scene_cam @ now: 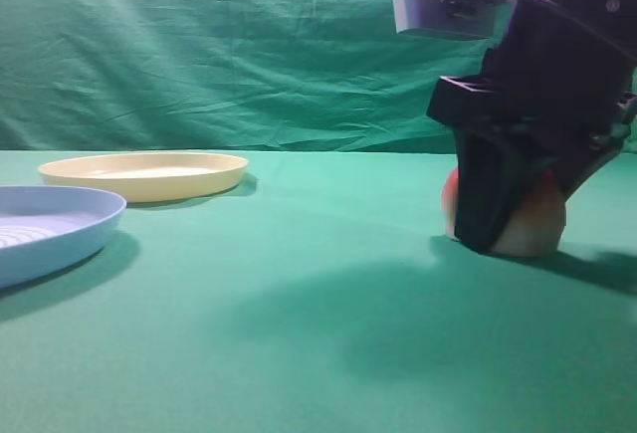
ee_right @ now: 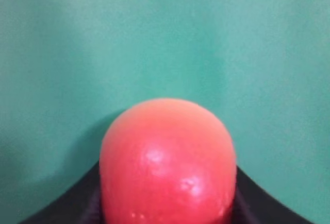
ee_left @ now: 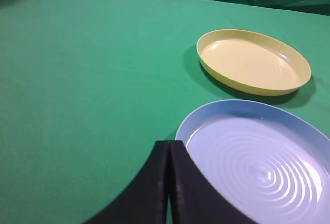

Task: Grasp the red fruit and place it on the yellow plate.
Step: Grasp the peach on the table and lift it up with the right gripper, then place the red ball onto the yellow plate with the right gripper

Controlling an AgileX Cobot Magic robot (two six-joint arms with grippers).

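Exterior high view: the black right gripper (scene_cam: 508, 209) is standing over the smooth, dome-shaped red fruit (scene_cam: 532, 224), which is sitting on the green cloth-covered table (scene_cam: 299, 294) at the right of the scene. One dark finger (scene_cam: 493, 194) is covering the fruit's near face and a second is angling down its far side, so the fruit is bracketed from above, a placement suited to a pinch across its width. The fruit's pale base is resting on the cloth; it is not lifted. The shallow, round, pale yellow plastic plate (scene_cam: 144, 172) is lying well apart at the far left, with a light blue ridged plate (scene_cam: 50, 229) in front of it.

Left wrist view: the left gripper (ee_left: 167, 183) is hanging beside the blue plate (ee_left: 258, 157), its two black fingers pressed together and gripping nothing, evidently parked clear of the work. The yellow plate (ee_left: 252, 62) is lying empty beyond.

Right wrist view: the fruit (ee_right: 167, 165) is filling the gap between the dark fingers (ee_right: 67, 203), which are hugging both flanks. The jaws are partly closed around it; whether a firm grip is formed cannot be told.
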